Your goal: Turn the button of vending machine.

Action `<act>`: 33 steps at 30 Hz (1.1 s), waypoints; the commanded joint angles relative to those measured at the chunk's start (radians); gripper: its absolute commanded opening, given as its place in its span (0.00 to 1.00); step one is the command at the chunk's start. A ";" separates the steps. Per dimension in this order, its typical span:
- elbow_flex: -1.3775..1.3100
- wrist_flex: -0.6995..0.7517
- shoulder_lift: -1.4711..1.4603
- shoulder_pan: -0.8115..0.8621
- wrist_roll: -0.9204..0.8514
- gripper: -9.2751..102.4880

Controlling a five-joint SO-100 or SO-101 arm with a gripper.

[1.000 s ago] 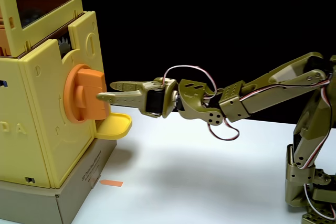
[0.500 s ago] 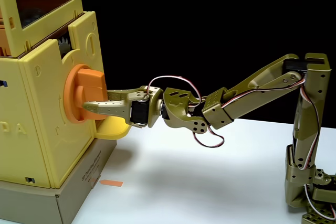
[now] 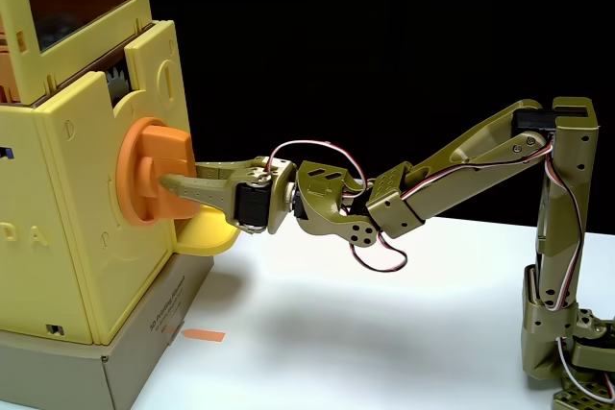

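Since a second ago the olive arm (image 3: 452, 165) has stretched left and dropped, bringing its fingers (image 3: 178, 182) from just short of the button (image 3: 154, 173) right onto it. Now they clench the orange bar, one finger lying across its near face, the other hidden behind. That button sits on the side of the vending machine (image 3: 72, 189), above the pale yellow tray (image 3: 207, 237), on a grey base (image 3: 135, 352) resting on the white bench (image 3: 384, 333).
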 commanded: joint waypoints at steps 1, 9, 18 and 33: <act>-0.038 -0.018 0.011 0.003 -0.009 0.12; -0.032 -0.020 0.009 0.000 -0.031 0.07; -0.037 -0.021 0.049 0.031 0.784 0.07; 0.008 0.307 0.212 0.011 2.856 0.08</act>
